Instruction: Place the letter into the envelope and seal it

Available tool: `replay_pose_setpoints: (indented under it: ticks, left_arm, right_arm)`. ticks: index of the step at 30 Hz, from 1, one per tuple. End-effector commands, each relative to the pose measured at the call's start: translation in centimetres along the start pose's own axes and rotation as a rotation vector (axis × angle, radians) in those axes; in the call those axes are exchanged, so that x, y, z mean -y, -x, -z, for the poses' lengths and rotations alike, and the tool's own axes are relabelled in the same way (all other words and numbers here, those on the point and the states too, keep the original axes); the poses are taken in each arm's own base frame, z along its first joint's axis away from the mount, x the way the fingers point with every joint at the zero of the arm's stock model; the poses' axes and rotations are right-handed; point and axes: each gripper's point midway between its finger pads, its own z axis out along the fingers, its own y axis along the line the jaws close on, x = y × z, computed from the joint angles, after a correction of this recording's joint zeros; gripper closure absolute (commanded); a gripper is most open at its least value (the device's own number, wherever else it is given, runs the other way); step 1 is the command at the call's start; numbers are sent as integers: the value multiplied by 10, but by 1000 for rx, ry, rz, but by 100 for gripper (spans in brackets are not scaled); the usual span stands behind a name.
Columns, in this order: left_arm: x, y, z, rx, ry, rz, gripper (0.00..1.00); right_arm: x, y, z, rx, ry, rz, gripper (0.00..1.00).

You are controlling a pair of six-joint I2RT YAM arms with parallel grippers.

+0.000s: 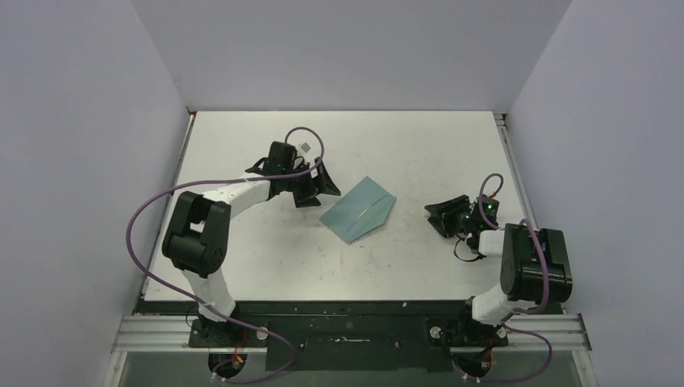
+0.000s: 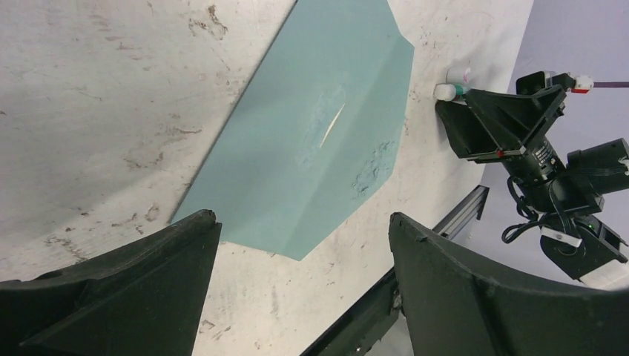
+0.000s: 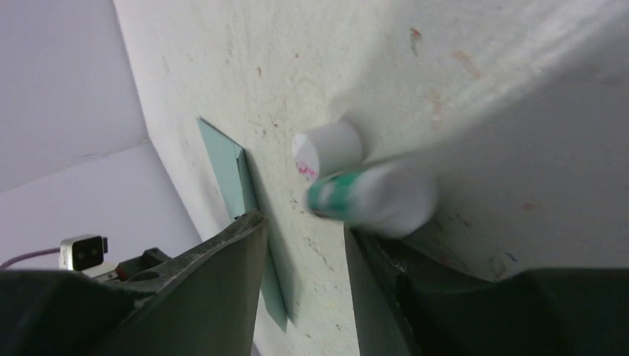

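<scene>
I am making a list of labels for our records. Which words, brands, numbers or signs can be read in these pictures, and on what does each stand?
No text can be read anywhere.
Glue tube: green print, too blurred to read.
White cap: pink marks, too blurred to read.
Envelope: no writing shows.

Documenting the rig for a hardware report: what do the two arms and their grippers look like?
The left arm and right arm have white links between black joint housings, each trailed by a looping purple cable. The left gripper and right gripper are black with broad wedge-shaped fingers. A green light glows at the right wrist.
</scene>
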Motion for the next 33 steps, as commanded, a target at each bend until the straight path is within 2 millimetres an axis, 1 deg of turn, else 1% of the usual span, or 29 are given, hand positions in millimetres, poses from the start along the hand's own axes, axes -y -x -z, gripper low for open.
replay_pose_setpoints:
  ticks: [1,3,6,9,13,14,15,16,17,18,19,20,21,22,24,25,26,28,29,33]
  left_arm:
    - [12,28,11,63,25,-105,17]
    - [13,34,10,68,33,-119,17]
    - [12,45,8,84,52,-145,18]
    - [6,56,3,87,72,-176,21]
    - [-2,65,-5,87,92,-233,24]
    - [-4,64,-8,77,92,-239,25]
    - [-6,61,-11,64,86,-236,27]
    - [-5,58,-13,50,72,-228,30]
    - [-3,53,-15,32,48,-223,36]
    - [0,50,-16,23,23,-224,42]
    - [4,45,-16,20,-2,-235,48]
    - [6,40,-16,19,-28,-249,53]
    - [10,36,-15,20,-60,-259,57]
    - [16,33,-14,26,-98,-270,61]
    - [18,24,-16,6,-133,-252,67]
    - [15,18,-18,-10,-127,-245,70]
    - [11,12,-20,-25,-112,-243,72]
    - [3,2,-23,-46,-91,-236,74]
    - [1,-6,-23,-63,-92,-234,74]
    - [-7,-27,-24,-96,-83,-230,74]
  right_arm:
    - [-10,7,-3,3,93,-40,50]
    - [-6,6,-1,2,80,-59,40]
    - [1,4,4,0,38,-56,33]
    - [5,2,11,0,-4,-23,31]
    - [-8,-1,28,18,0,96,32]
    - [-10,-5,32,12,-8,134,33]
    - [-11,-10,33,6,-21,179,37]
    - [-11,-22,34,-22,-34,220,43]
    - [-11,-32,34,-40,-36,247,49]
    - [-11,-41,33,-55,-38,263,58]
    - [-11,-53,31,-76,-37,286,65]
    - [-12,-63,29,-86,-37,306,71]
    - [-10,-71,26,-95,-50,320,74]
    - [-7,-78,22,-103,-63,324,77]
    - [-5,-88,13,-120,-74,318,79]
    - [-6,-92,8,-125,-73,323,80]
    - [-6,-95,1,-130,-81,334,81]
    - [-11,-105,-12,-160,-68,360,81]
    - [-14,-109,-19,-177,-57,362,81]
    - [-45,-125,-45,-226,71,377,82]
